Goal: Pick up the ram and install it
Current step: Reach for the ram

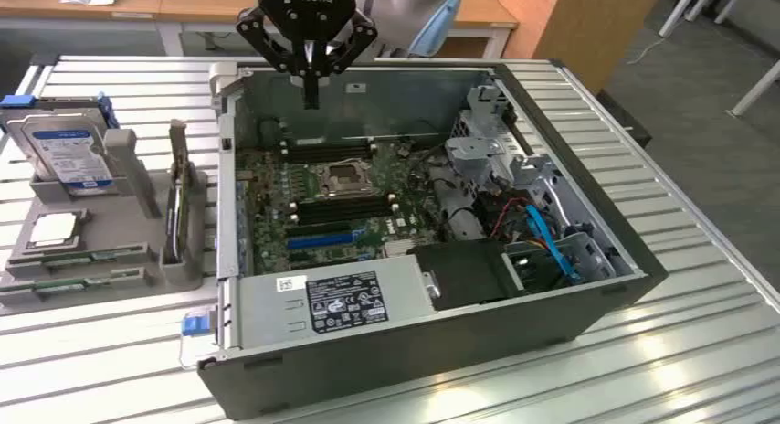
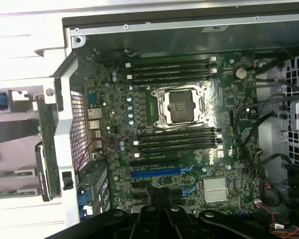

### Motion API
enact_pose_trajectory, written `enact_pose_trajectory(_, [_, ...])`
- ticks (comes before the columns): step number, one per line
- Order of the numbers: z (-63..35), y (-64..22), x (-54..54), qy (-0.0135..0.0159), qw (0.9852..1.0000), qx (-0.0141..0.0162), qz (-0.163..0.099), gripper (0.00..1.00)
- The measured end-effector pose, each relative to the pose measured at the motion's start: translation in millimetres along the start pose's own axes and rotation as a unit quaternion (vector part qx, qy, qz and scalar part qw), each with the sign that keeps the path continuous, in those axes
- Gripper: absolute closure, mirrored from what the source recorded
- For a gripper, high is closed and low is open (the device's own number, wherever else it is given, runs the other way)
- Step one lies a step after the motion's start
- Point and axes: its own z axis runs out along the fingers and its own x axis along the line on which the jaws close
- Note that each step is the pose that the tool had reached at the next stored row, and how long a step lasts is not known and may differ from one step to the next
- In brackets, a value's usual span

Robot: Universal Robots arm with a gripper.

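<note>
Closed, empty jaws hover over the computer case (image 1: 426,369); ram (image 1: 88,256) lies in grey holder (image 1: 134,225).

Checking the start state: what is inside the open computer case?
A motherboard with a processor socket, black memory slots and a blue expansion slot, plus cables. The power supply covers whatever lies under it.

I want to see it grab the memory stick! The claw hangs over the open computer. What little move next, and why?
Probably slide toward the exterior view's left, over the gray holder. The gripper is shut and empty above the case, while the green ram lies in that holder and the black memory slots look empty.
</note>
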Motion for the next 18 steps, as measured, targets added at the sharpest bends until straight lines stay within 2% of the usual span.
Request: enact_pose_trajectory(18, [0.0,0.0,0.0,-0.0012,0.9999,0.0131,0.005,0.89])
